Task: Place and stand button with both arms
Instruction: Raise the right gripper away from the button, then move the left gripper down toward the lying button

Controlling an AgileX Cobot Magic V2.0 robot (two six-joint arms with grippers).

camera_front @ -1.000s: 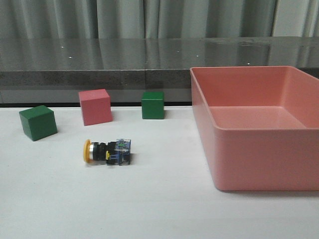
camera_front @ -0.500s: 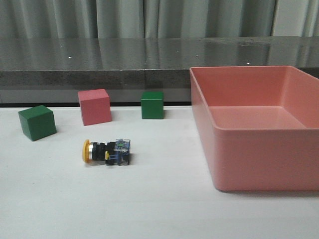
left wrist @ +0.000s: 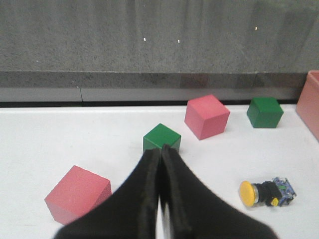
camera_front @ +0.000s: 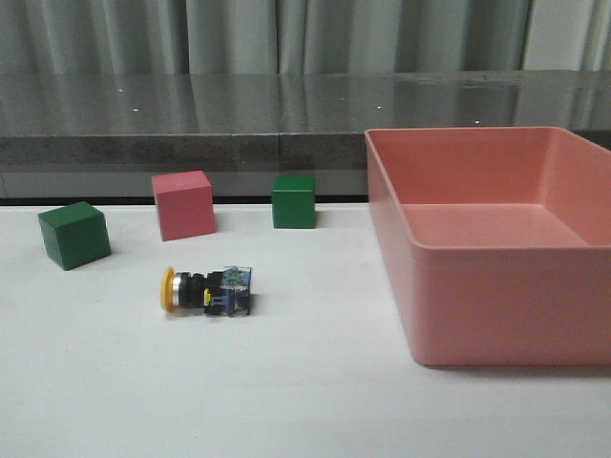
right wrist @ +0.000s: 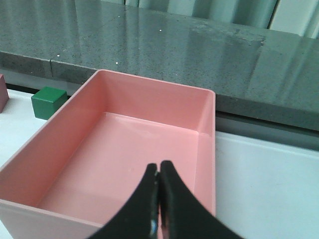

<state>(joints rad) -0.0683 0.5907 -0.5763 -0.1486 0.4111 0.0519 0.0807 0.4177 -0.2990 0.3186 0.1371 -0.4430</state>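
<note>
No shift: button (camera_front: 204,289) beside cubes (camera_front: 183,204).

Only the two tools show, each seen from its own wrist camera. The left tool (left wrist: 160,164) is a pair of matte black fingers (left wrist: 144,199), broad at the base and tapering to blunt rounded tips, with smooth unmarked faces and only a thin pale seam running between them. The right tool (right wrist: 158,172) has the same look: two plain black fingers (right wrist: 172,199) narrowing to rounded tips, with no screws, cables or lettering visible on either.
</note>
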